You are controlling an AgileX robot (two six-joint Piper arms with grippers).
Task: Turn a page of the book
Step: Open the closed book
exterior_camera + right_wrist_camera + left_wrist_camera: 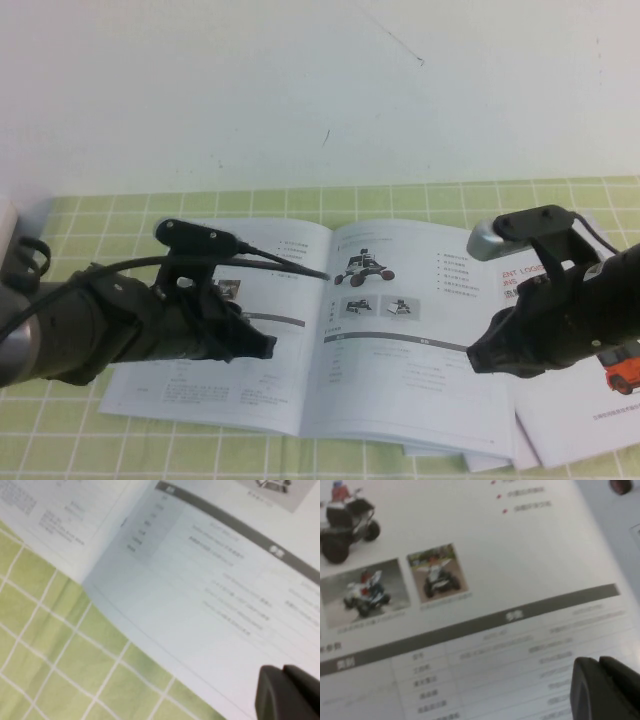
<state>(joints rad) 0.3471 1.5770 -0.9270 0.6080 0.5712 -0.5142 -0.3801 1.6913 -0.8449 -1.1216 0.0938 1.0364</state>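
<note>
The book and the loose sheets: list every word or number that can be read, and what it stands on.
"ENT LO...": red capitals on the loose sheet, the rest hidden by the right arm.
Book: grey bar headings and table text are too blurred to read.
Left gripper, jaws shut, over the left leaf; right gripper, jaws shut, at the page's outer edge.

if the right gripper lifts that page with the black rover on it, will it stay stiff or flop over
Likely floppy: the page is one thin leaf of the open book. Its glossy look suggests the right gripper could slip. The left gripper, over the opposite page, may help hold the book down.
</note>
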